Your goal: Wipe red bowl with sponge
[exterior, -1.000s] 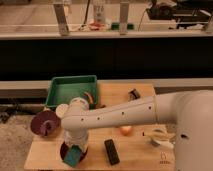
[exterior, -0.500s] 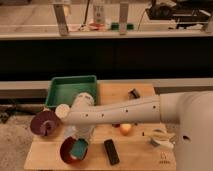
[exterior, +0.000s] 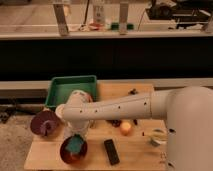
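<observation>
At the table's front left corner sits the red bowl (exterior: 73,151), with the sponge (exterior: 75,144) resting inside it toward the rear. The gripper (exterior: 76,134) hangs just above and behind the sponge, apparently clamped on it, though the arm hides the contact. Compared with a second ago, the arm has shifted only a little, and the bowl is still in view.

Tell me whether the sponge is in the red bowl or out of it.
In. The teal sponge lies inside the red bowl, near the table's front left edge. The pincer sits right above it.
</observation>
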You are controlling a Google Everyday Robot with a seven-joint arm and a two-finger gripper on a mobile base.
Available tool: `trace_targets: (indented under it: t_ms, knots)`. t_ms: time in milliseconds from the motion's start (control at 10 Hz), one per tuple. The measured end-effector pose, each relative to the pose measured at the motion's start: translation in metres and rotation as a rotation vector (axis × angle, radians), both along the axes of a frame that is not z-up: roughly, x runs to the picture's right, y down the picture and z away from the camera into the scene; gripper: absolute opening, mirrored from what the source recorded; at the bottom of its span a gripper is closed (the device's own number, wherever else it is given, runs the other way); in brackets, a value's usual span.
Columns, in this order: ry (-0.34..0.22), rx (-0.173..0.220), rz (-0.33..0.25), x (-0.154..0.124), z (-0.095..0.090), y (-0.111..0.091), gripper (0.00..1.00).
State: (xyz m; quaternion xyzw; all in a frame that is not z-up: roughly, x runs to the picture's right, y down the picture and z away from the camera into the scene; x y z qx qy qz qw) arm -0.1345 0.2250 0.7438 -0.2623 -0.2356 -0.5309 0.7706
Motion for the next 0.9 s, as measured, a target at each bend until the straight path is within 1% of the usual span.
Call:
trace_targets:
  t_ms: [200,400,500,600,700,900]
  knots:
    - [-0.023,0.004,0.000,-0.014,0.003,-0.003,0.04]
    - [-0.059,0.012,-0.011,-0.031,0.002,-0.005,0.04]
    - [-0.083,0.017,-0.019,-0.043,-0.003,-0.006,0.04]
    - [-0.101,0.020,-0.025,-0.049,-0.007,-0.006,0.04]
    - [-0.114,0.020,-0.032,-0.050,-0.012,-0.004,0.04]
    - [-0.135,0.010,-0.054,-0.055,-0.021,0.006,0.04]
